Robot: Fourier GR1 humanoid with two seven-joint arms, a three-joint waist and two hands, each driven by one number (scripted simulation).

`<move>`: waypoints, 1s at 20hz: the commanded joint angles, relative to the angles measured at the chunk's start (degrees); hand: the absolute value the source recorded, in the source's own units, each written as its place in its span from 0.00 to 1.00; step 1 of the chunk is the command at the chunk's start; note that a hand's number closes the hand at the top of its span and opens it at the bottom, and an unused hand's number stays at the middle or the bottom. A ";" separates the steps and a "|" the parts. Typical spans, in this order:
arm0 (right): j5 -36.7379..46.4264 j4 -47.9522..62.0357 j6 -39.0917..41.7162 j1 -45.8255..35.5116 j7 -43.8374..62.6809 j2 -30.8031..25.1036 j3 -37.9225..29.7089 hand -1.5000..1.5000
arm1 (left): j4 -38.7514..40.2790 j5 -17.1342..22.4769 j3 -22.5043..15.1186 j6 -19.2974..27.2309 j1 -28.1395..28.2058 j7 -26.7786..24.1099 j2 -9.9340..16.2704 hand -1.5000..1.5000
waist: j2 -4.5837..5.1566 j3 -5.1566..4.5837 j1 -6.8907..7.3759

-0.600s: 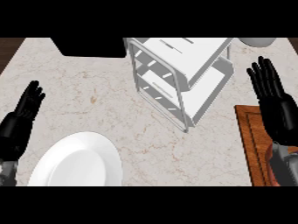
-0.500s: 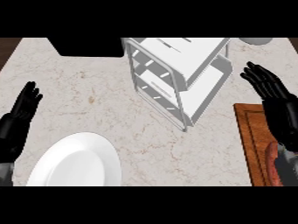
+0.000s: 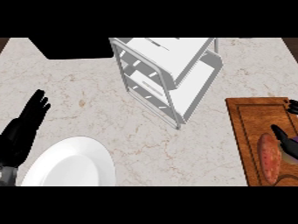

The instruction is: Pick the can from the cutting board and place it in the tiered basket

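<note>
Can [image 3: 272, 158] stands upright at lower right of the frame, on the wooden cutting board [image 3: 251, 127]; long axis runs roughly up-down, white end facing up. Right hand [image 3: 294, 148] curls around it, thumb over the top, fingers behind. Left hand [image 3: 23, 129] rests open at lower left beside the white plate [image 3: 71, 164]. White tiered basket [image 3: 167, 72] stands at upper centre.
</note>
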 commanded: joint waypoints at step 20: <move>17.09 -29.30 22.30 22.69 35.97 -36.17 -6.06 0.00 | -1.88 -1.53 -1.56 0.21 -3.65 7.21 -3.36 0.50 | 0.11 -0.06 1.73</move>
